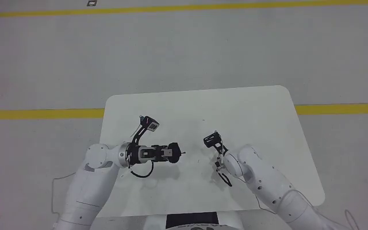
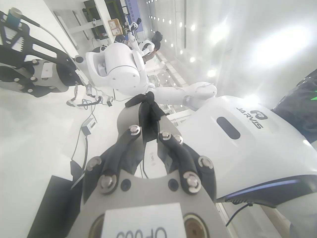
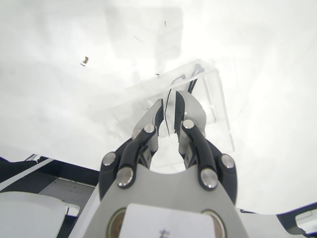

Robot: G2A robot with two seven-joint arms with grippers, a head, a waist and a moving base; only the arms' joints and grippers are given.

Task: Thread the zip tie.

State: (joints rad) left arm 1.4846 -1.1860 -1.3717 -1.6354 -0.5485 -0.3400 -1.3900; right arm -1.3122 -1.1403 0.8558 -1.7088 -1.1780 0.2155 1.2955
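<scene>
Left claw (image 2: 148, 113) clamped on a small black piece; right claw (image 3: 169, 100) slightly apart, thin black strip (image 3: 167, 117) loose between.

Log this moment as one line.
left gripper shut on small black piece | right gripper narrowly open over clear box, thin black strip, likely the zip tie, in its gap | threading: cannot tell

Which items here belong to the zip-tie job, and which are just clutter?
Job:
- zip tie at right gripper
- black piece in left gripper
- clear holder, probably

Lying about:
- brown scrap
- black specks on table
</scene>
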